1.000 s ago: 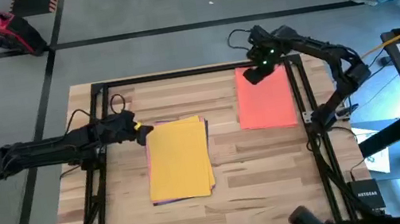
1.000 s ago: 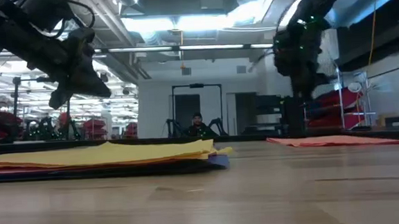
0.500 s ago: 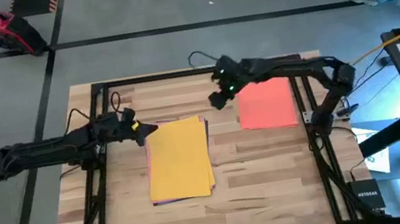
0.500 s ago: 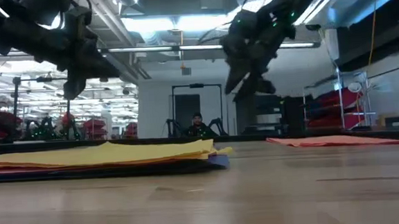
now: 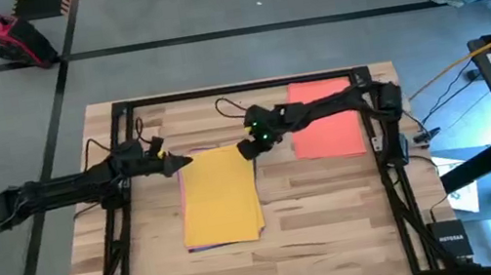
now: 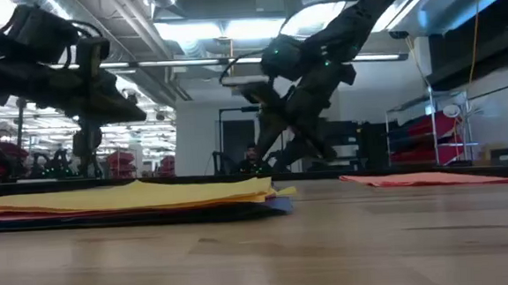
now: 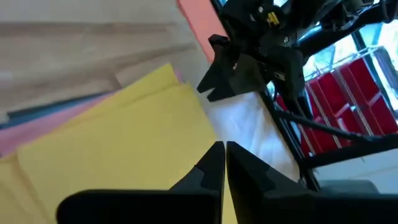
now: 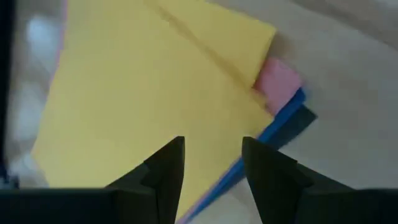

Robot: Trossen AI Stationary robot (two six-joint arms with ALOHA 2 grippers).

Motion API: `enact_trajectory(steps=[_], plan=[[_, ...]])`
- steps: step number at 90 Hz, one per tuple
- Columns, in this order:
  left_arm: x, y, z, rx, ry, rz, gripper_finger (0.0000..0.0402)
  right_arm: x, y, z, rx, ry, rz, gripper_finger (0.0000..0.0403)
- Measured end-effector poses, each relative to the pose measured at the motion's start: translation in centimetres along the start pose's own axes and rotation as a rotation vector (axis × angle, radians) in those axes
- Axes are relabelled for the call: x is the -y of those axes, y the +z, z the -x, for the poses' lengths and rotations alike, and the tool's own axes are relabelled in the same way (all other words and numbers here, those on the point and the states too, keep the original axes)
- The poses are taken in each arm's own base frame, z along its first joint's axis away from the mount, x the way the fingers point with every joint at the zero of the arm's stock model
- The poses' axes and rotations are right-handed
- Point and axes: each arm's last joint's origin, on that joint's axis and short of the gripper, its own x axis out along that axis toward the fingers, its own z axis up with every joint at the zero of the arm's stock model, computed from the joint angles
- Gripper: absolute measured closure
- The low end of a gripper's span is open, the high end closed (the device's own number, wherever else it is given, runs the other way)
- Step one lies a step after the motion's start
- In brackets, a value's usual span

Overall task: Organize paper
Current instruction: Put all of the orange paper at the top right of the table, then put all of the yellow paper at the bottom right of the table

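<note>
From above, a wooden bench (image 5: 317, 215) on a grey floor carries a yellow-topped paper stack (image 5: 220, 196) at its middle and an orange-red sheet (image 5: 328, 129) by the right edge; the right gripper (image 5: 249, 147), fingers apart, has swung from over that sheet to the stack's far right corner. The left gripper (image 5: 180, 161), fingers together, hovers at the far left corner. At bench height, both arms hang above the stack before a lit workshop.

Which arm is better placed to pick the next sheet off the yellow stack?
Probably the right: right gripper hangs open over the yellow stack's far corner; the left gripper is shut.
</note>
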Motion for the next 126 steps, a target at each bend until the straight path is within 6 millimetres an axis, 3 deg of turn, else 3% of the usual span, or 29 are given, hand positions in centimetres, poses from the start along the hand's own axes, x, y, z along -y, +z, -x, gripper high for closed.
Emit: enact_trajectory(steps=[36, 45, 59, 73, 113, 126], plan=[[-0.4, -0.1, 0.1, -0.019, 0.012, 0.0, 0.0402, -0.1, 0.0, -1.0, 0.078, -0.02, -0.054, 0.0256], [-0.4, -0.1, 0.1, -0.017, 0.01, -0.012, 0.0402, -0.1, 0.1, -1.0, 0.117, -0.048, -0.053, 0.029], [-0.4, -0.1, 0.1, -0.017, 0.013, -0.023, 0.0402, 0.0, 0.0, -1.0, 0.157, -0.09, -0.056, 0.0386], [-0.5, 0.0, 0.1, -0.001, 0.026, -0.027, 0.0402, -0.1, -0.2, -1.1, 0.166, -0.1, -0.051, 0.0396], [-0.5, 0.1, 0.1, 0.02, 0.034, -0.027, 0.0402, -1.9, -0.8, 3.1, 0.146, -0.076, 0.056, 0.0403], [-0.5, 0.2, 0.1, 0.02, 0.035, -0.042, 0.0402, -2.5, -2.7, 4.0, 0.067, -0.126, 0.099, 0.0403]])
